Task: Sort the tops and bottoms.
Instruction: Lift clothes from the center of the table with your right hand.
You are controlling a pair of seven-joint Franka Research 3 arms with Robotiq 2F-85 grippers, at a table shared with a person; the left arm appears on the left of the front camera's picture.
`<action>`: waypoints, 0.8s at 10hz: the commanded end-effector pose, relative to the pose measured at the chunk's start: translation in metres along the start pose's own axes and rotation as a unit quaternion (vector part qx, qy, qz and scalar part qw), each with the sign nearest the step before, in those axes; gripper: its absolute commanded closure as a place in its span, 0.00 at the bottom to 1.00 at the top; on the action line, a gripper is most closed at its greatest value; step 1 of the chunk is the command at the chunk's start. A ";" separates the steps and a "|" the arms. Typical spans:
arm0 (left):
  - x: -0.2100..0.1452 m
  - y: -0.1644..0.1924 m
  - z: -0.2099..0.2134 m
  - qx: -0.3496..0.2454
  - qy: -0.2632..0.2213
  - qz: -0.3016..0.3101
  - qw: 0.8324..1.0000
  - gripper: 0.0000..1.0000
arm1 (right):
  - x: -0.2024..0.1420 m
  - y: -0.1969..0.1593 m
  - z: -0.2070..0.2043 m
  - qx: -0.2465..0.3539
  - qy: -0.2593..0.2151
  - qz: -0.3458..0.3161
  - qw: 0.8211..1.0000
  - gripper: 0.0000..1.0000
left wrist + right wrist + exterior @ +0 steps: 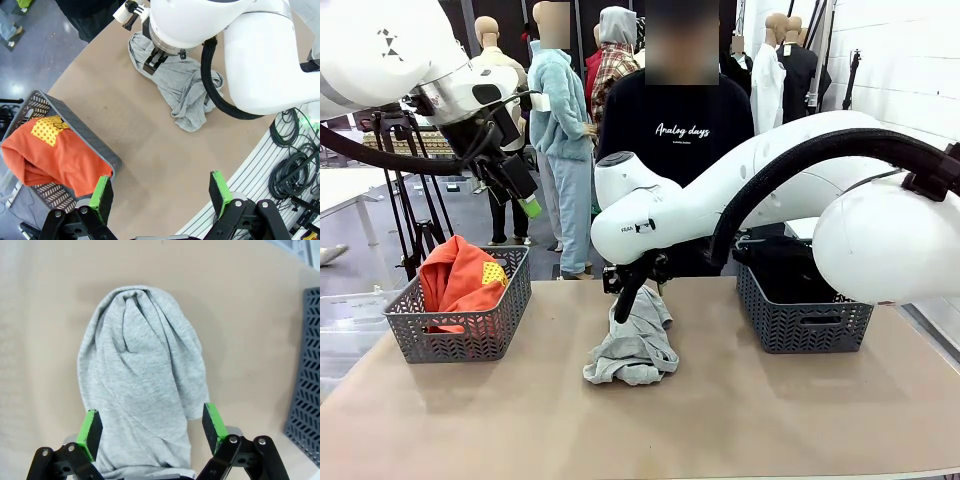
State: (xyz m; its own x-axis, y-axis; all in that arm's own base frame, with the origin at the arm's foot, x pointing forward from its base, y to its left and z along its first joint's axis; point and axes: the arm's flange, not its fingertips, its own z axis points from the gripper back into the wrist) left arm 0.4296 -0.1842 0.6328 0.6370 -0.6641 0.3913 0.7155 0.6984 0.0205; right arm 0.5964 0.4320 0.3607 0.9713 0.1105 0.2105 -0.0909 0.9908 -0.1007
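The right gripper (150, 427) stands with its jaws fully apart, straddling the grey shirt (142, 385) from above; the green pads (91, 432) flank the cloth on either side, and actual contact cannot be confirmed. The grey shirt is soft, thin knit fabric, crumpled into a rounded, folded heap near the middle of the table (470, 420). The left gripper (162, 195) also has its jaws wide apart and holds nothing; it hangs above the table's left edge. The orange T-shirt (460, 280), soft and bunched, with a yellow dotted print, fills the left basket (470, 335), a grey perforated plastic bin near the left edge. Black fabric (785, 270) lies in the matching right basket (805, 325) near the right edge.
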 end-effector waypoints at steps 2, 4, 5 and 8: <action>-0.002 0.001 0.002 0.000 0.001 0.001 1.000 0.00 | 0.000 0.008 -0.015 0.011 0.012 -0.047 0.999 0.00; -0.002 0.001 0.002 0.000 0.001 0.001 1.000 0.00 | 0.005 0.013 -0.023 -0.005 0.027 -0.055 0.998 0.00; -0.002 0.001 0.002 0.000 0.001 0.001 1.000 0.00 | 0.005 0.013 -0.029 0.002 0.031 -0.058 0.998 0.00; -0.002 0.001 0.002 0.000 0.001 0.001 1.000 0.00 | 0.005 0.015 -0.033 0.000 0.039 -0.055 0.998 0.22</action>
State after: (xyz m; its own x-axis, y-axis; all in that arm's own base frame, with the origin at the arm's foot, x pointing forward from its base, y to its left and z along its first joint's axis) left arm 0.4296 -0.1842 0.6328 0.6371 -0.6641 0.3912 0.7155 0.6984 0.0205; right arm 0.6021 0.4393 0.3239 0.9874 0.0163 0.1577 -0.0040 0.9969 -0.0783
